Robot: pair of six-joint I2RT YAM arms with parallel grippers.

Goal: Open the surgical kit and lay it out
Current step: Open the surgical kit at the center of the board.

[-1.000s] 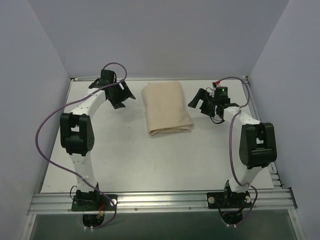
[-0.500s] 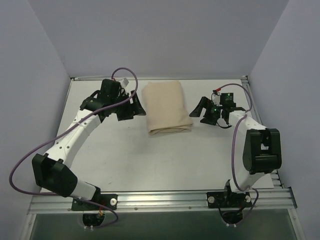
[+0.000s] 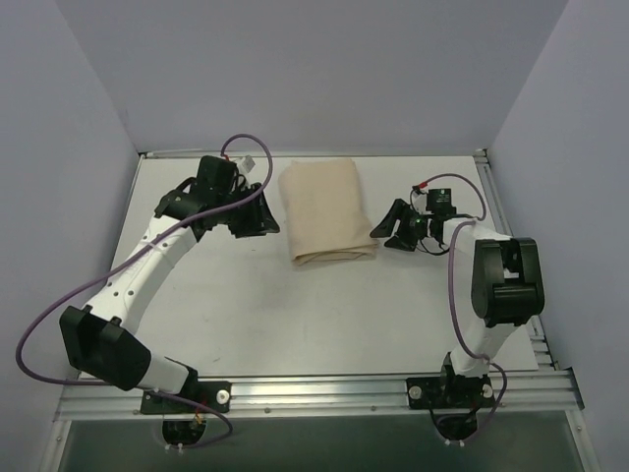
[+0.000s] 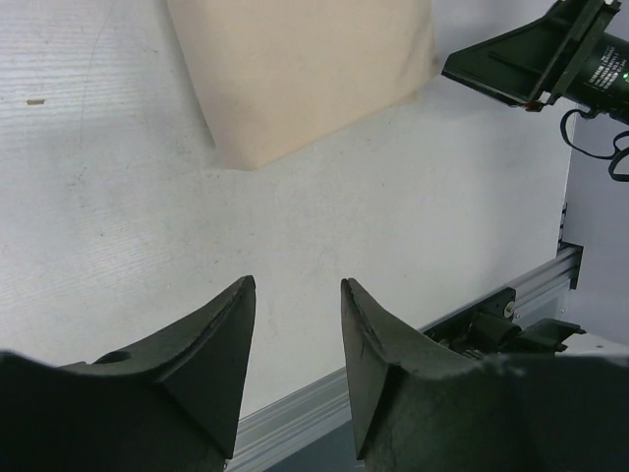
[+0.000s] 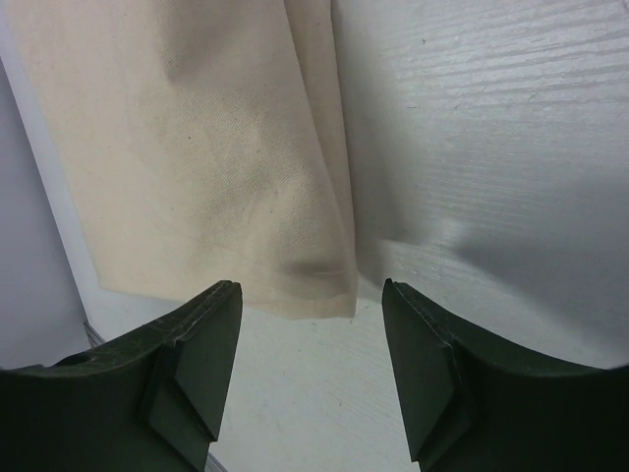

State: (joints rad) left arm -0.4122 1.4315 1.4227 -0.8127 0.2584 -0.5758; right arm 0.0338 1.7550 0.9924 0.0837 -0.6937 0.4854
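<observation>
The surgical kit lies as a folded beige cloth bundle at the middle back of the white table; only its cloth shows. My left gripper hovers just left of the bundle, open at a narrow gap with nothing between its fingers. In the left wrist view the left gripper is over bare table, with the kit ahead of it. My right gripper sits at the bundle's near right corner, open and empty. Seen from the right wrist, the right gripper brackets the corner of the kit without touching it.
The white table is ringed by grey walls, with an aluminium rail along the near edge. Purple cables loop off both arms. The right gripper's black body shows at the top right of the left wrist view.
The left arm has stretched out and swung its gripper in beside the bundle's left edge. The right gripper has come down a little by the bundle's corner. Both pairs of jaws have narrowed.
</observation>
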